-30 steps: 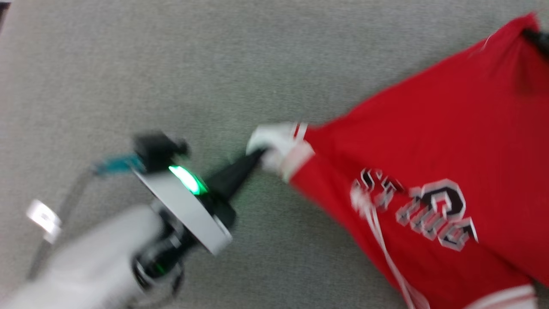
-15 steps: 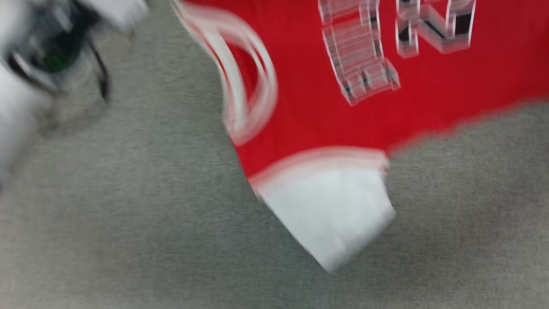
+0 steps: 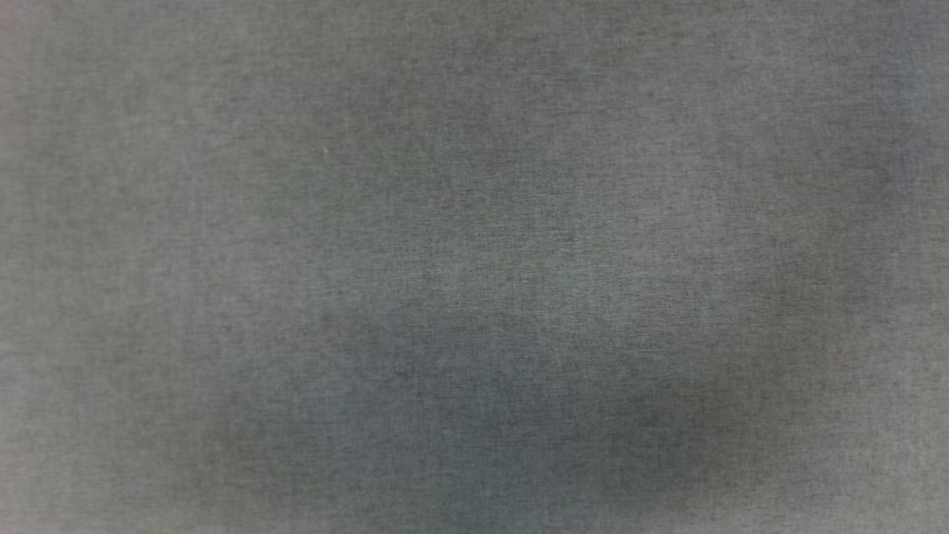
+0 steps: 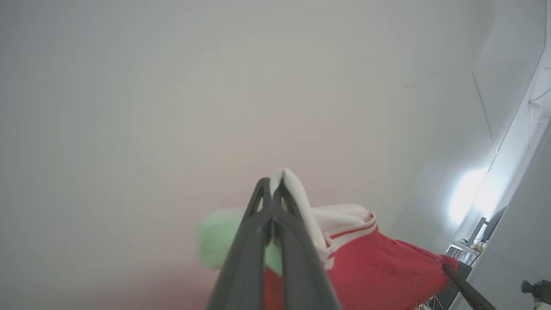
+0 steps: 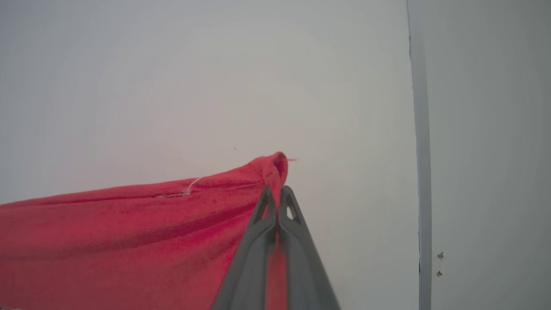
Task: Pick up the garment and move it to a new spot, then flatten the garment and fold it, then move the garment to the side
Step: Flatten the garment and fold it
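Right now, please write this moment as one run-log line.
left pincer: shut on white sleeve | right pincer: shut on red edge | garment: held by both | head view: grey surface

Garments: we count one red jersey garment (image 4: 379,267) of soft knit cloth, seen from both wrists.
Sleeves: we see one white short sleeve (image 4: 340,215), edged with red-and-white striped trim.
Grippers: we count two, the left gripper (image 4: 271,184) and the right gripper (image 5: 277,192), each pinching that garment.
Fingers: two long dark fingers (image 4: 247,241) on each gripper, four in all by our count.
Surfaces: one flat grey woven cloth surface (image 3: 474,267) in the head view.
Green patches: one blurred pale green glow (image 4: 215,241) beside the left fingers.
Seams: we find one thin vertical grey seam (image 5: 419,172) on the pale wall (image 5: 172,86).
Specks: two small dark specks (image 5: 440,255) right of that seam.
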Available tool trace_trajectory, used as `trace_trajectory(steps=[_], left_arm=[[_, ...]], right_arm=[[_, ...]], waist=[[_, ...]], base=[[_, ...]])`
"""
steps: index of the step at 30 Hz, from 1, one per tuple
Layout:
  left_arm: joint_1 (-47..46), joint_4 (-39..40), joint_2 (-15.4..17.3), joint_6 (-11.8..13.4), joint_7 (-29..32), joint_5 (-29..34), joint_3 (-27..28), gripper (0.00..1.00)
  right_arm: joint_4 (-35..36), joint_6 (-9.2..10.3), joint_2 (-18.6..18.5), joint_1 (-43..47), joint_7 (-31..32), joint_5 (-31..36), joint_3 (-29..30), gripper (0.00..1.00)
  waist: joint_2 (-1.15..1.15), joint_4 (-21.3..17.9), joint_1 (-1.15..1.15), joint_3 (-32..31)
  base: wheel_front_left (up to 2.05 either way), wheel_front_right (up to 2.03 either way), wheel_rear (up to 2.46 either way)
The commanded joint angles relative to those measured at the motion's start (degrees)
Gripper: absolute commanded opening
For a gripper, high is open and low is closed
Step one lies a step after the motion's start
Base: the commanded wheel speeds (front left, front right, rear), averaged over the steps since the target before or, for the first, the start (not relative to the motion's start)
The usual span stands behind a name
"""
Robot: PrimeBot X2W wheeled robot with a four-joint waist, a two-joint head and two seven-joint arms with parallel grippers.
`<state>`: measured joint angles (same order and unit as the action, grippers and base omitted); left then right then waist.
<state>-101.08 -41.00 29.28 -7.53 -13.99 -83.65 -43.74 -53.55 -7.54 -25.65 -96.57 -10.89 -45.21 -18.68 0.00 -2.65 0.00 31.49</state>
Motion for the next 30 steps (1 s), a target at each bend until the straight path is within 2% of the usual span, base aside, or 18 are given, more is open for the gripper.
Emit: trace_trajectory(steps=[1, 6, 9, 12, 16, 23, 24, 30], left_arm=[[3.46, 1.14, 0.93, 0.18, -0.21, -0.71, -0.30, 0.00], [16.76, 11.78, 2.69, 0.14, -0.85, -3.91, -1.06, 0.00], [28.07, 19.86, 5.16, 0.13, -1.01, -4.65, -3.18, 0.00], [38.92, 27.80, 8.37, 0.13, -1.12, -4.90, -5.04, 0.00], [51.00, 34.90, 10.75, 0.13, -1.19, -2.84, -6.40, 0.00], [64.62, 42.86, 13.05, 0.13, -1.22, 2.11, -8.64, 0.00], [64.62, 42.86, 13.05, 0.13, -1.22, 2.11, -8.64, 0.00], [73.80, 48.60, 16.04, 0.13, -1.12, 4.52, -6.87, 0.00]], right_arm=[[-0.52, 0.10, -0.33, 1.97, -0.05, -0.45, -0.48, 0.00], [2.33, 0.10, -2.20, 10.93, 1.57, -3.21, -4.96, 0.00], [6.46, 0.10, -4.29, 19.56, 2.86, -6.65, -7.63, 0.00], [10.93, 0.10, -7.32, 28.66, 4.43, -10.23, -9.53, 0.00], [16.77, 0.09, -11.55, 41.07, 9.67, -14.12, -12.29, 0.00], [29.64, 0.09, -18.88, 60.57, 15.45, -20.91, -11.40, 0.00], [29.64, 0.09, -18.88, 60.57, 15.45, -20.91, -11.40, 0.00], [39.73, 0.10, -23.23, 76.65, 19.85, -22.84, -7.53, 0.00]], waist=[[0.00, 0.43, 0.00, -0.16], [0.00, 1.33, 0.00, -1.03], [0.00, 1.68, 0.00, -2.10], [0.00, 1.79, 0.00, -3.31], [0.00, 2.32, 0.00, -4.78], [0.00, 3.29, 0.00, -7.52], [0.00, 3.29, 0.00, -7.52], [0.00, 3.49, 0.00, -9.05]], base=[[0.00, 0.00, 0.00], [0.00, 0.00, 0.00], [0.00, 0.00, 0.00], [0.00, 0.00, 0.00], [0.00, 0.00, 0.00], [0.00, 0.00, 0.00], [0.00, 0.00, 0.00], [0.00, 0.00, 0.00]])
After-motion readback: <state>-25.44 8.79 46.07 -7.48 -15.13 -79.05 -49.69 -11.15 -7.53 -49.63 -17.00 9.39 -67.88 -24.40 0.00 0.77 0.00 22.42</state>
